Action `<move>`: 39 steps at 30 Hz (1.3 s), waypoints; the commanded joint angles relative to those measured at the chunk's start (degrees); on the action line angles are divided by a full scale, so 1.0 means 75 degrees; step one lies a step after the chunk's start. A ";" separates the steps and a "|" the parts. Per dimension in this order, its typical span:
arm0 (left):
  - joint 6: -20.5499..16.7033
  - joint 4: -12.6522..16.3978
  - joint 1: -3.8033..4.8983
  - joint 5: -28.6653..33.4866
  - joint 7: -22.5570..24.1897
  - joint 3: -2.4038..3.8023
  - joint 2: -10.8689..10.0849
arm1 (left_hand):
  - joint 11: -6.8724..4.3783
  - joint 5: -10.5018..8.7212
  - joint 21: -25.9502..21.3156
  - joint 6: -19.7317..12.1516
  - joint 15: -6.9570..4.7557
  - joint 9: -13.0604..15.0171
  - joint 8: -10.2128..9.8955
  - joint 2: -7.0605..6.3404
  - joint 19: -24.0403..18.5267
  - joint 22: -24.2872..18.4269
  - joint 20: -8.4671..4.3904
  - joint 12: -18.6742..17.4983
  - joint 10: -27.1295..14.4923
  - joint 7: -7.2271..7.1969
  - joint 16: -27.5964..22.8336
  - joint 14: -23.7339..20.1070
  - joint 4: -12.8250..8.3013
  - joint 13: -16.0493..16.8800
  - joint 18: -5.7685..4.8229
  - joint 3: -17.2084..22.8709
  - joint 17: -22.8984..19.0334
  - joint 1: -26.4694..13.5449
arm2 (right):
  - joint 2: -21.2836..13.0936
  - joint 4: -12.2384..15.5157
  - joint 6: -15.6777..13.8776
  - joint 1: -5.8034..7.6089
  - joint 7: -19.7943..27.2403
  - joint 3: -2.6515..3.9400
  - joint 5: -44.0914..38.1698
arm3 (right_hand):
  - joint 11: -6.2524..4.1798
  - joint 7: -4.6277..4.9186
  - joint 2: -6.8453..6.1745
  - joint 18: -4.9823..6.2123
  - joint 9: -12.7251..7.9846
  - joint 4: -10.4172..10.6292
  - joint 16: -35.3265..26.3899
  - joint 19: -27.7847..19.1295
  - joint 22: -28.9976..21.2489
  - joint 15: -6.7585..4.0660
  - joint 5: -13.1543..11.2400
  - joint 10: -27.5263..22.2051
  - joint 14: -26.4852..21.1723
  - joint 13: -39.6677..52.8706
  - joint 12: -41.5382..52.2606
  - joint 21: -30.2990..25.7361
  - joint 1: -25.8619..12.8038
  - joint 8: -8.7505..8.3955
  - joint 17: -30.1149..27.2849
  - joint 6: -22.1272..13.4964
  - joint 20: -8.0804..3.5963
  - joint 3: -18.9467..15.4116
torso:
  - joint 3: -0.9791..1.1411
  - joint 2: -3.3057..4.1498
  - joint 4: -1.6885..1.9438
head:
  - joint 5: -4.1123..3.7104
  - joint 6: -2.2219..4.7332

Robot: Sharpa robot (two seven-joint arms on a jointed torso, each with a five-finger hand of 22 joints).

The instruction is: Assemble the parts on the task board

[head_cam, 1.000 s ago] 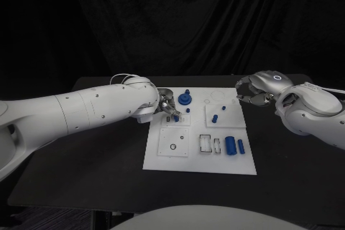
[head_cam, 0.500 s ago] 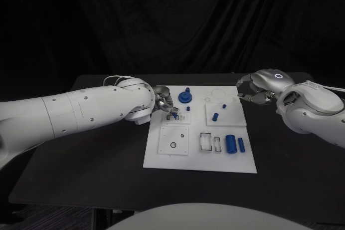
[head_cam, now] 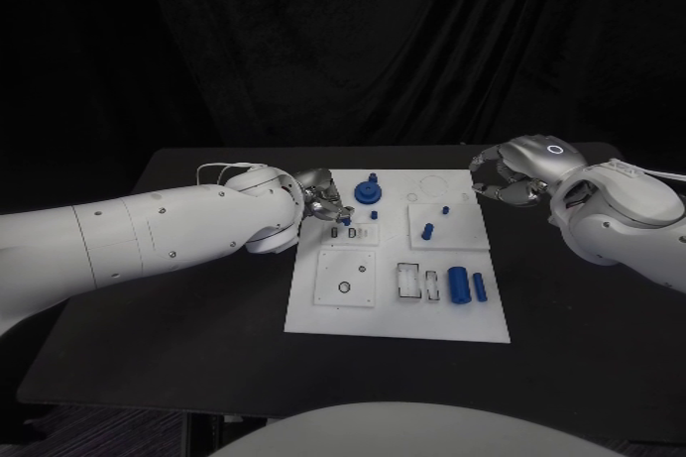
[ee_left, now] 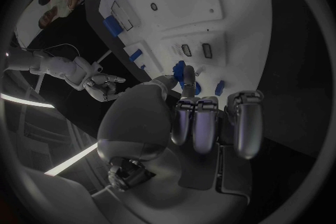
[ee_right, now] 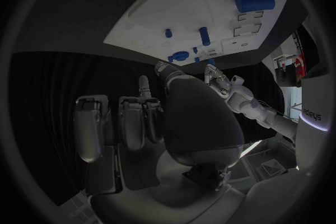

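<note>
- White task board [head_cam: 398, 323] lies at the middle of the black counter [head_cam: 171, 328], long axis running 12 to 6 o'clock.
- Since a second ago the left robot hand [head_cam: 326, 207] has moved only a little, still at the small slots near the board's left edge; the right robot hand [head_cam: 504, 184] has barely shifted.
- Left robot hand: fingers curled together; whether they pinch a part, I cannot tell.
- Right robot hand hovers at the board's 1 o'clock corner, fingers curled in on nothing.
- Blue cylinder [head_cam: 458, 285] lies at the board's 4 o'clock, long axis 12 to 6; a blue round part [head_cam: 369, 192] stands near 12 o'clock.
- Dark curtain behind the counter.
</note>
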 commanded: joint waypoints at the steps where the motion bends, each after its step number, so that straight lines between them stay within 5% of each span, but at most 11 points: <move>1: -0.1098 0.0098 -0.0129 -0.0572 0.0372 0.0004 -0.0043 | -0.0044 0.0077 -0.0022 0.0034 -0.0051 0.0017 0.0064 -0.0062 0.0334 0.1539 -0.0060 0.0026 0.0797 -0.0051 0.0020 0.0794 -0.0088 0.1994 -0.0036 0.0202 0.2013 -0.0055 | -0.0017 0.0003 -0.0233 -0.0009 0.0036 0.0006 0.0020 | -0.0041 0.0012 0.0024 -0.0024 -0.0010 -0.0020 0.0022 0.0725 0.1960 -0.0056 -0.0006 0.0622 0.0820 0.1842 -0.0041 -0.0029 0.0072 -0.0019 0.2013 0.0067 -0.0043 0.0029 | 0.0004 -0.0005 -0.0010 | 0.0013 -0.0005; 11: -0.1692 0.0171 -0.0381 -0.0693 0.0525 0.0004 -0.0074 | -0.0050 0.0108 -0.0019 0.0042 -0.0058 0.0028 0.0072 -0.0089 0.0340 0.1543 -0.0066 0.0026 0.0797 -0.0054 0.0020 0.0794 -0.0104 0.1994 -0.0037 0.0301 0.2013 -0.0060 | -0.0037 0.0011 -0.0236 -0.0008 0.0026 0.0006 0.0023 | -0.0042 0.0013 0.0022 -0.0023 -0.0011 -0.0023 0.0022 0.0723 0.1959 -0.0057 -0.0006 0.0582 0.0820 0.1802 -0.0075 -0.0033 0.0073 -0.0019 0.2013 0.0075 -0.0044 0.0032 | 0.0007 -0.0009 -0.0009 | 0.0002 -0.0085; 34: -0.1826 0.0268 -0.0625 -0.1111 0.0585 0.0003 -0.0050 | -0.0050 0.0120 -0.0026 0.0065 -0.0062 0.0039 0.0085 -0.0116 0.0343 0.1542 -0.0071 0.0026 0.0797 -0.0055 0.0020 0.0794 -0.0099 0.1994 -0.0037 0.0405 0.2013 -0.0102 | -0.0034 0.0013 -0.0214 -0.0009 0.0007 0.0006 0.0024 | -0.0043 0.0014 0.0019 -0.0021 -0.0016 -0.0029 0.0022 0.0720 0.1957 -0.0059 -0.0007 0.0493 0.0820 0.1712 -0.0151 -0.0037 0.0072 -0.0023 0.2013 0.0087 -0.0046 0.0039 | -0.0004 0.0001 0.0010 | 0.0028 -0.0169; 39: -0.1878 0.0306 -0.0666 -0.1204 0.0555 0.0003 -0.0086 | -0.0051 0.0120 -0.0022 0.0071 -0.0063 0.0040 0.0088 -0.0120 0.0345 0.1544 -0.0072 0.0026 0.0797 -0.0056 0.0020 0.0794 -0.0098 0.1994 -0.0038 0.0417 0.2013 -0.0108 | -0.0032 0.0017 -0.0205 -0.0009 -0.0001 0.0006 0.0024 | -0.0043 0.0014 0.0018 -0.0022 -0.0019 -0.0031 0.0022 0.0722 0.1958 -0.0060 -0.0007 0.0472 0.0820 0.1691 -0.0168 -0.0034 0.0071 -0.0025 0.2013 0.0091 -0.0046 0.0041 | 0.0001 0.0009 -0.0015 | 0.0051 -0.0169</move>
